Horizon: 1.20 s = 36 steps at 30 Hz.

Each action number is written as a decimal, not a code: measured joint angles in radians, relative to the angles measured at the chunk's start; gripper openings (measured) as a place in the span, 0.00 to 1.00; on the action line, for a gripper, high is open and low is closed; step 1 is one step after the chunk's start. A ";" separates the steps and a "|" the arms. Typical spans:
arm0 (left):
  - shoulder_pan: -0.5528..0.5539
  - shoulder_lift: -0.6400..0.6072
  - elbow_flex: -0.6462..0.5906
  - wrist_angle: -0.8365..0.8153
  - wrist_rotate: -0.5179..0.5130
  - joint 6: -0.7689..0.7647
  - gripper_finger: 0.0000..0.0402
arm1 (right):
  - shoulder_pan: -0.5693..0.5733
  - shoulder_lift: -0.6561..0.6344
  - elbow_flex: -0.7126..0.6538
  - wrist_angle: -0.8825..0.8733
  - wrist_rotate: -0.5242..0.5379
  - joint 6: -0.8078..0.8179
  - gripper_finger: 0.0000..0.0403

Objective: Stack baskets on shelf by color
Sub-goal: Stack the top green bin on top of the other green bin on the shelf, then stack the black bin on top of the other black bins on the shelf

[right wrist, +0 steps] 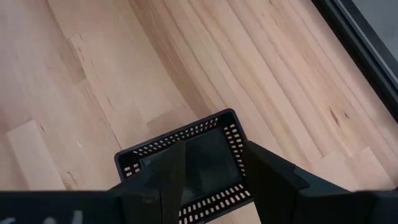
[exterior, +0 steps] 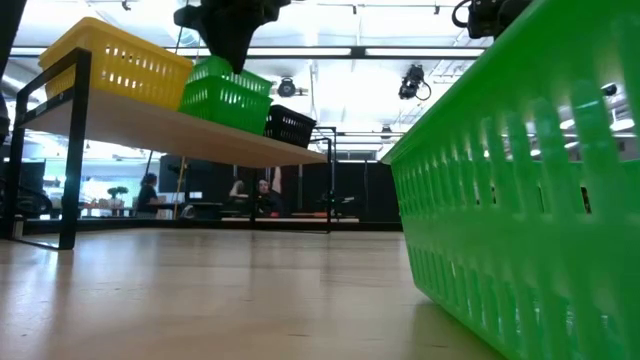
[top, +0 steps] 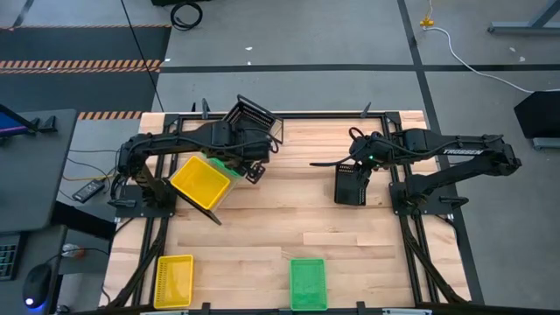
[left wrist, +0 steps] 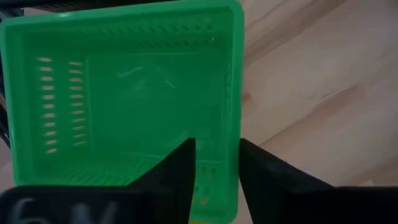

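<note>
Baskets counted — shelf (exterior: pixel 200 135) and table (top: pixel 280 219)
Shelf stacks: yellow (top: pixel 203 182), green (exterior: pixel 225 95), black (top: pixel 255 118); table: one yellow (top: pixel 173 281), one green (top: pixel 307 283), one black. Left jaws (left wrist: pixel 214 168) spread — right jaws (right wrist: pixel 211 171) hovered above a black basket (right wrist: pixel 186 165).

On the light-wood shelf (exterior: pixel 150 122), a yellow basket (exterior: pixel 118 62), a green basket (exterior: pixel 226 96) and a black basket (exterior: pixel 291 125) are seen in a row, each with slotted sides. Away from the shelf, a yellow basket (top: pixel 173 281), a green basket (top: pixel 307 283) and a black basket (top: pixel 351 185) are seen on the pale striped tabletop (top: pixel 262 219).
</note>
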 joint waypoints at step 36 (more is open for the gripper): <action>-0.087 -0.001 0.408 0.330 -0.228 0.151 0.32 | 0.243 0.001 -0.304 0.203 -0.306 0.120 0.57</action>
